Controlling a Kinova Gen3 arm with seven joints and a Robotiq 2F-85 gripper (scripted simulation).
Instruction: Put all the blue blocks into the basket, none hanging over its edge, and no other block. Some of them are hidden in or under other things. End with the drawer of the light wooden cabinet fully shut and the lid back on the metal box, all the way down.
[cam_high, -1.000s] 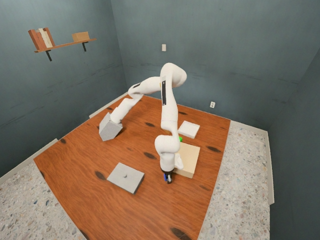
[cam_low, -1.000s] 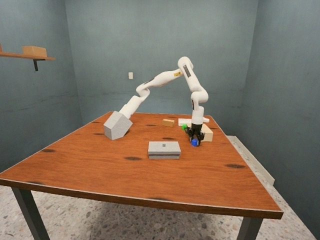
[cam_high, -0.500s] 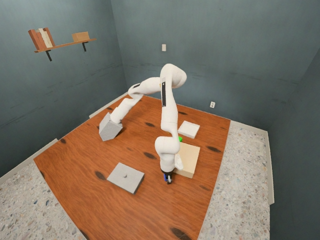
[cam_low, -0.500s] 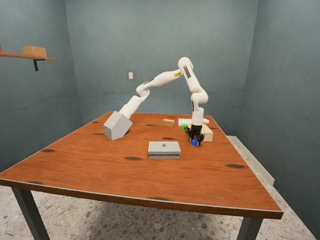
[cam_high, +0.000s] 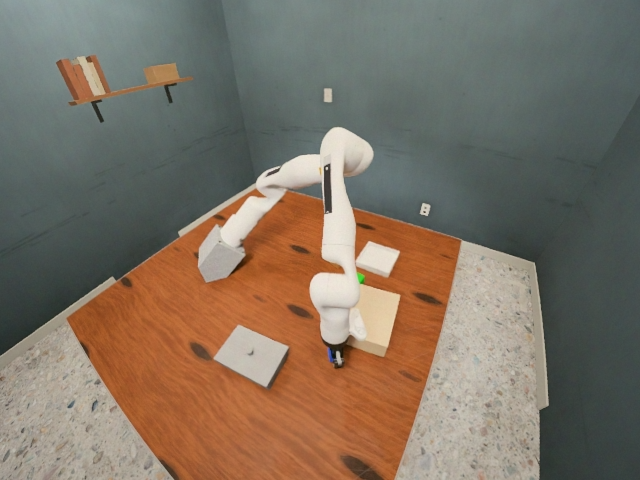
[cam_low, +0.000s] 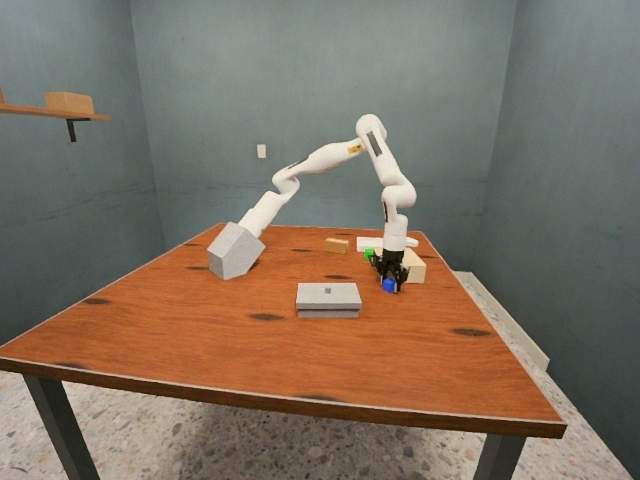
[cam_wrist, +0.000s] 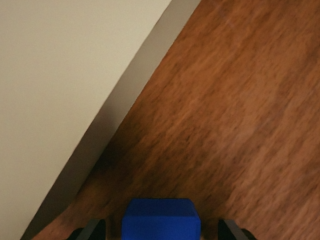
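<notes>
A blue block (cam_high: 330, 354) (cam_low: 388, 285) (cam_wrist: 161, 227) is at the table beside the light wooden cabinet (cam_high: 381, 316) (cam_low: 416, 269) (cam_wrist: 60, 65). My gripper (cam_high: 337, 360) (cam_low: 391, 288) (cam_wrist: 162, 231) points down and is partly open, its fingers on either side of the block with a gap at each side in the wrist view. The cabinet's drawer front is not clearly seen. The grey metal box (cam_low: 328, 313) has its knobbed lid (cam_high: 251, 355) (cam_low: 315, 296) on top; I cannot tell if it is all the way down. A low white container (cam_high: 377, 258) (cam_low: 369, 243), perhaps the basket, stands behind the cabinet; its inside is not visible.
A green block (cam_high: 360, 278) (cam_low: 368, 253) is behind the cabinet, partly hidden by the arm in the top view. A tan block (cam_low: 336, 245) lies farther back. The arm's grey base (cam_high: 219, 258) (cam_low: 235, 253) stands at the left.
</notes>
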